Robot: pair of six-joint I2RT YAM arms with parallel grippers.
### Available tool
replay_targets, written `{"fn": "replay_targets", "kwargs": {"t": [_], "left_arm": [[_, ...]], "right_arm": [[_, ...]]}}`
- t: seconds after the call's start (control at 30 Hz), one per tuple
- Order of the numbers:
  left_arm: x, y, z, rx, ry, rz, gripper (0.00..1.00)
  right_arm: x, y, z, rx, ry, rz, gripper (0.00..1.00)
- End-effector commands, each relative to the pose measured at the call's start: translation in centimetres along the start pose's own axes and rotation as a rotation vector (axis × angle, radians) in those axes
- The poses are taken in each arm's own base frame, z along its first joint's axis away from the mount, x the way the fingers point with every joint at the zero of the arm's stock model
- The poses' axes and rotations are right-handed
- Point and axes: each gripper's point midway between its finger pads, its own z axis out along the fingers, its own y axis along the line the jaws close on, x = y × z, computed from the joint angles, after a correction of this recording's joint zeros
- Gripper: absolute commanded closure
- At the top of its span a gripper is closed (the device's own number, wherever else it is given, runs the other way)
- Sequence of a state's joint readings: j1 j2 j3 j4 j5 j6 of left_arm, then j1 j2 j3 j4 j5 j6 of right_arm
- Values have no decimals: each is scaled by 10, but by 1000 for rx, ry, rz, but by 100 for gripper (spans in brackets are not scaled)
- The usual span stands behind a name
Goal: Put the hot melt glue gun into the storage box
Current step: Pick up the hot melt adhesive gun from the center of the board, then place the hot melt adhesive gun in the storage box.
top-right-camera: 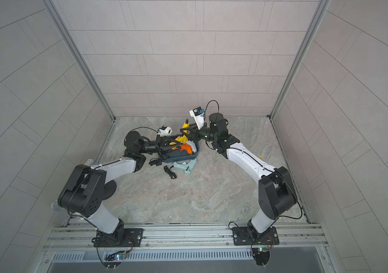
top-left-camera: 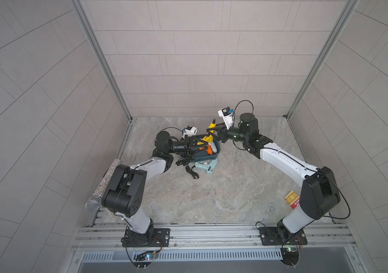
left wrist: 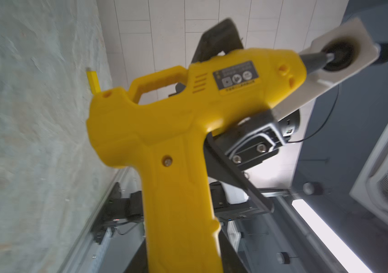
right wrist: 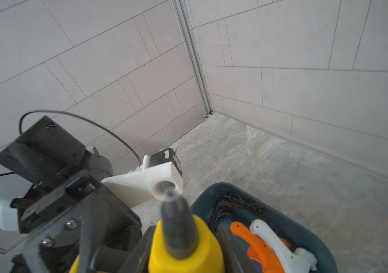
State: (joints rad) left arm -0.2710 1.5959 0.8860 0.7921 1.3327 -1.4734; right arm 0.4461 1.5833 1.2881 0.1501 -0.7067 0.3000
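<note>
A yellow hot melt glue gun [top-left-camera: 211, 124] [left wrist: 176, 132] hangs above the far end of the dark teal storage box [top-left-camera: 211, 158] [top-right-camera: 181, 160], nozzle up and away from me. My left gripper [top-left-camera: 198, 143] [left wrist: 183, 248] is shut on its handle, dark fingers against both sides. My right gripper [top-left-camera: 211, 132] [right wrist: 185, 236] has its fingers against both sides of the barrel [right wrist: 185, 257]. Inside the box [right wrist: 211, 191] lie an orange glue gun [right wrist: 256, 248], a white one [right wrist: 278, 245] and a black cord.
A pale teal glue gun [top-left-camera: 208, 166] and its black cord [top-left-camera: 191, 172] lie on the table just in front of the box. A glittery microphone [top-left-camera: 103, 186] rests at the left wall. A small red-and-yellow carton [top-left-camera: 293, 198] sits by the right arm.
</note>
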Motion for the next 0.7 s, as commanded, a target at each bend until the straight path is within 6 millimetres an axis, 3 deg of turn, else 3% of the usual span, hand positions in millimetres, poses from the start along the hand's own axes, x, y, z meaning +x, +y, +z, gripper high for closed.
{"fn": "replay_targets", "kwargs": {"t": [0.0,0.03,0.1,0.2,0.43,0.57,0.67], "left_arm": [[22,59,-31,-474,0,96,100],[31,66,-40,-587,59,155,100],[33,70,-55,-673,119,183,100],[18,73,-67,-780,94,252,100],[-20,68,-80,-968,74,448,100],[-28,71,-85,-1107,172,603,100],[-34,72,-76,-1195,249,756,100]], "right_arm": [[-19,40,-24,-84,-13,-73,40],[-19,36,-28,-59,-6,-80,36],[-22,30,-38,-1,-7,-95,33],[-24,23,-56,72,-22,-115,33],[-16,10,-111,292,2,-175,31],[1,9,-130,352,47,-172,31],[12,7,-138,379,73,-159,31]]}}
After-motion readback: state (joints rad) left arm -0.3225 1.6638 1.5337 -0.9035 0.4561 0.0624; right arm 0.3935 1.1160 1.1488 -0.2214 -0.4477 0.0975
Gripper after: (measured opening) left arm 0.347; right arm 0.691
